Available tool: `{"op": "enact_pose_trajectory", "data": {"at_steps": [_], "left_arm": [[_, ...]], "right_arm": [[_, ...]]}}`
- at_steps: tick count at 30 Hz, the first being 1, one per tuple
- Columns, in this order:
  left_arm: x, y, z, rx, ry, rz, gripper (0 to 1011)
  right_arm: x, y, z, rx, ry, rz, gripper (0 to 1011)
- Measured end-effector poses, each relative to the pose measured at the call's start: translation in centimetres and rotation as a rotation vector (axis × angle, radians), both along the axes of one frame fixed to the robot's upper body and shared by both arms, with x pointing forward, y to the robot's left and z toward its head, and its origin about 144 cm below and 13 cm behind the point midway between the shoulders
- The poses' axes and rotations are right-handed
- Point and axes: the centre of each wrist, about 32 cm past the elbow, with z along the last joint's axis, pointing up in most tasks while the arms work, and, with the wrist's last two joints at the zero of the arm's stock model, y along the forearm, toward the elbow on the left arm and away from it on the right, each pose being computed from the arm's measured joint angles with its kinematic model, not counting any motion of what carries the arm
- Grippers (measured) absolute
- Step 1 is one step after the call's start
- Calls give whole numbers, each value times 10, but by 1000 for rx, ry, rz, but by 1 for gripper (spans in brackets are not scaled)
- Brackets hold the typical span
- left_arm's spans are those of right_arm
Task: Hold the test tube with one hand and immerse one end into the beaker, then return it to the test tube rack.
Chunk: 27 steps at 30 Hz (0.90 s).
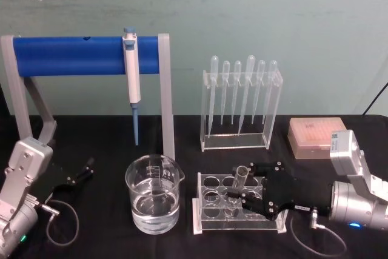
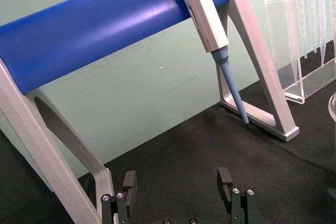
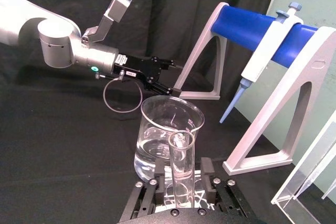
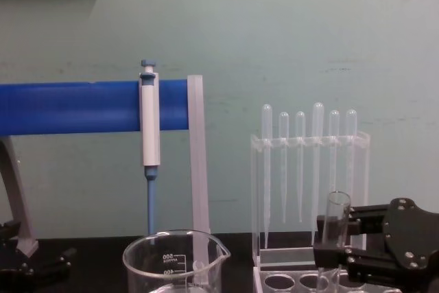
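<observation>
Currently reaching level from the right with right gripper [image 1: 237, 193], fingers closing on one tilted test tube [image 1: 239, 180] in the rack [image 1: 206, 226], beside one beaker [image 1: 153, 193]; left gripper [image 1: 83, 172] parked left, fingers spread; six pipettes [image 1: 242, 92] behind.

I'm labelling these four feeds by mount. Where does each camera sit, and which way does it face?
Head: high, looking down on the table; left gripper, right gripper at the test tube.
Chest: low, facing the wall past the beaker; right gripper at right.
Left wrist: facing the blue stand; own open fingers.
Right wrist: facing the beaker; left gripper beyond.
All share the pipettor.
</observation>
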Motion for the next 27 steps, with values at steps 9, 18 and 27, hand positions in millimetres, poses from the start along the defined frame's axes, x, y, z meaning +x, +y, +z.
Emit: {"op": "enact_pose_trajectory", "data": {"at_steps": [9,18,27], "left_arm": [[0,0,0,0,0,0,1000],[0,0,0,0,0,0,1000],[0,0,0,0,0,0,1000]], "right_arm": [[0,0,0,1,-1,0,226],[0,0,0,0,-1,0,227],[0,0,10,-1,1,-3,226]]}}
